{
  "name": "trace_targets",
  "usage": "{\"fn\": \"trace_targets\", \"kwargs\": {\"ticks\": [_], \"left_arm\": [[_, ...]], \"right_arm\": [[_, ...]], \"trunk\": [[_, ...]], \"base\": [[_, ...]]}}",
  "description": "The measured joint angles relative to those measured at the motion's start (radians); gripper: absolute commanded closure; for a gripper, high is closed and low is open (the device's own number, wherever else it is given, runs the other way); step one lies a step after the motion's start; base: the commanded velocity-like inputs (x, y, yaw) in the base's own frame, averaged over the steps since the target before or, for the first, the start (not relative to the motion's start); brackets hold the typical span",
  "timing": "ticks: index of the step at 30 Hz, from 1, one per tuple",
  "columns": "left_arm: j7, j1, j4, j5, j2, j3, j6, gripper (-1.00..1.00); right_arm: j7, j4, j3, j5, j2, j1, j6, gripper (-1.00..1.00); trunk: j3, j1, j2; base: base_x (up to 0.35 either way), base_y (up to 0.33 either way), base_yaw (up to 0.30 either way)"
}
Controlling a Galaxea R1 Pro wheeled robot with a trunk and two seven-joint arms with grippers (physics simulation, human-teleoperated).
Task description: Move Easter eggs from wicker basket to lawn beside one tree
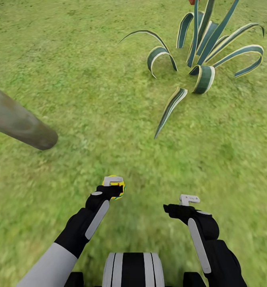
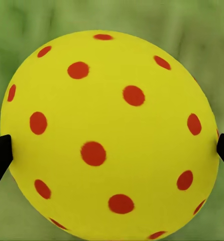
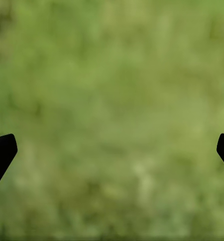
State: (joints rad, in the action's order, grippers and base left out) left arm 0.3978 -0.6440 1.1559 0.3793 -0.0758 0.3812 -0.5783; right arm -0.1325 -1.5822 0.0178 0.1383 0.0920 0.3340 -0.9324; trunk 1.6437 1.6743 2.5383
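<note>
So I've got one egg (image 1: pixel 116 186) clamped in the left gripper (image 1: pixel 114 187); on the left wrist cam the yellow shell with red dots sits right between the two fingertips (image 2: pixel 0 153), touching both. The right gripper (image 1: pixel 189 199) is empty, jaws apart, just blurry lawn (image 3: pixel 112 100) under it. I'm holding both arms out low over the grass. The tree (image 1: pixel 21 123) trunk leans in on my left, near the egg but not beside it, and there's a striped plant (image 1: pixel 207 48) further out on the right. I'd call this the carry step. Next I need to swing or roll left toward the trunk's base, lower the egg onto the grass, then let go gently so it doesn't roll.
</note>
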Motion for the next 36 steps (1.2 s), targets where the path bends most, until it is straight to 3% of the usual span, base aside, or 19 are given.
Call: {"fn": "trace_targets", "kwargs": {"ticks": [8, 36], "left_arm": [[-0.003, 0.000, -0.001, -0.002, 0.000, -0.001, 0.003, -1.00], [0.001, 0.000, -0.034, 0.004, 0.000, -0.001, 0.001, -1.00]], "right_arm": [[0.000, 0.000, 0.000, 0.000, 0.000, 0.000, 0.000, -1.00], [0.000, 0.000, 0.000, 0.000, 0.000, 0.000, 0.000, -1.00]], "trunk": [[0.000, 0.000, 0.000], [-0.108, -0.012, -0.007]], "base": [[0.000, 0.000, 0.000], [0.000, 0.000, 0.000]]}}
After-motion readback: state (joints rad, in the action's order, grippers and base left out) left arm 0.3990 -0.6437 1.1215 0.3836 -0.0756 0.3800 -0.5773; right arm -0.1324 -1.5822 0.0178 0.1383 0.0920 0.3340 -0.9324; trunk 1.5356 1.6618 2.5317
